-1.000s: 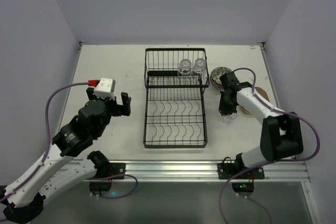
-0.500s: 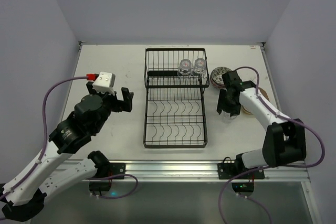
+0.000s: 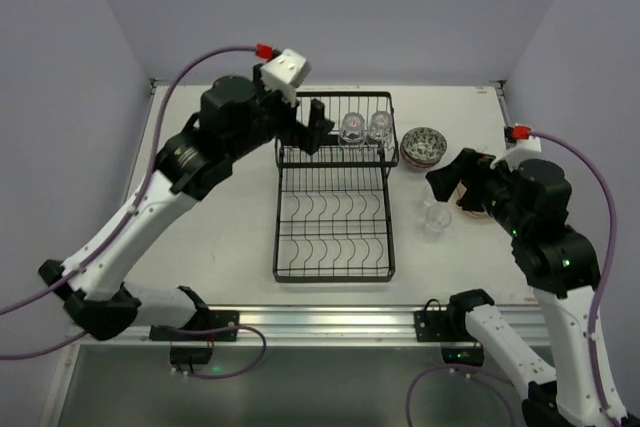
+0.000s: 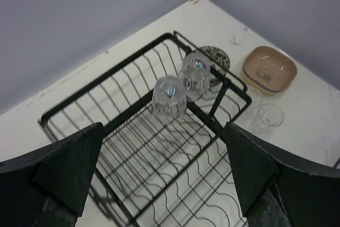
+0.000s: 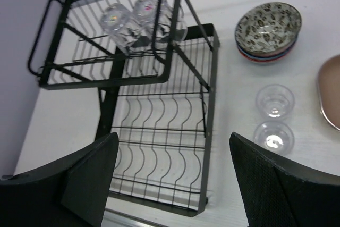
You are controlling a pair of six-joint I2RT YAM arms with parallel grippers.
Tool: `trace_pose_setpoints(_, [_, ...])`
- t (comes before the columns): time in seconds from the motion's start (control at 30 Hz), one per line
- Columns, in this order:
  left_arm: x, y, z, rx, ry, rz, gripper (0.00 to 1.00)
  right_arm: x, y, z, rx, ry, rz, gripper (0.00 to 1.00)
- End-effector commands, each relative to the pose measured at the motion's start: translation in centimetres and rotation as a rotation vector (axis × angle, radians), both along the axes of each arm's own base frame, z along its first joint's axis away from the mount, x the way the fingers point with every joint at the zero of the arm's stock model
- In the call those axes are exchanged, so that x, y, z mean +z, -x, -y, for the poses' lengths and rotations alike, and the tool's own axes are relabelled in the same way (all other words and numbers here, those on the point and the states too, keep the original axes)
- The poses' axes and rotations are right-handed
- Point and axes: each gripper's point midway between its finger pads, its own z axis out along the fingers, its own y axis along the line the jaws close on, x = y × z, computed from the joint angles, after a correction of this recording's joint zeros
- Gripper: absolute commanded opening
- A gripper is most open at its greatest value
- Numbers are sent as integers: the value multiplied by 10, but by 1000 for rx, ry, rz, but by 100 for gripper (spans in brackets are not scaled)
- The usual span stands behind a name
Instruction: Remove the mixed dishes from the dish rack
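Observation:
The black wire dish rack [image 3: 279,232] lies mid-table. Two clear glass cups [image 3: 352,128] [image 3: 380,125] stand upside down on its raised shelf, also visible as cups [image 4: 169,97] in the left wrist view. My left gripper [image 3: 312,127] hovers open just left of them, empty. Two more glass cups [image 5: 274,100] [image 5: 273,136] stand on the table right of the rack. My right gripper [image 3: 452,185] is open and empty, raised above and to the right of them. Stacked patterned bowls [image 3: 423,145] sit beside the shelf. Stacked plates [image 4: 269,68], tan on top, lie further right.
The rack's lower tray [image 5: 159,131] with curved dividers holds nothing. The right arm covers most of the plates in the top view. Walls close in the table at the back and both sides.
The right gripper opened, let go of a glass cup on the table and drew up and back. The left arm swung from the table's left side up over the rack's shelf.

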Motion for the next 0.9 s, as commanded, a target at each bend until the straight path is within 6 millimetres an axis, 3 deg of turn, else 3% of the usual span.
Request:
trace_pose_setpoints(0.0, [6, -22, 42, -240, -101, 18, 100, 19, 17, -31, 174, -108, 69, 87])
trace_pose_setpoints(0.13, [-29, -47, 63, -316, -261, -139, 100, 33, 40, -32, 213, -129, 128, 88])
trace_pose_setpoints(0.23, [-48, -71, 72, -297, -294, -135, 100, 35, 48, -35, 238, -141, 140, 89])
trace_pose_setpoints(0.33, [-62, -75, 78, -319, -305, -155, 100, 33, 51, -38, 262, -143, 134, 89])
trace_pose_setpoints(0.53, [-111, -92, 87, -313, -368, -231, 98, 31, 53, -38, 271, -132, 131, 89])
trace_pose_setpoints(0.63, [-125, -97, 89, -308, -378, -246, 95, 32, 54, -39, 281, -130, 134, 89])
trace_pose_setpoints(0.87, [-133, -114, 97, -277, -360, -220, 84, 33, 54, -41, 295, -127, 140, 89])
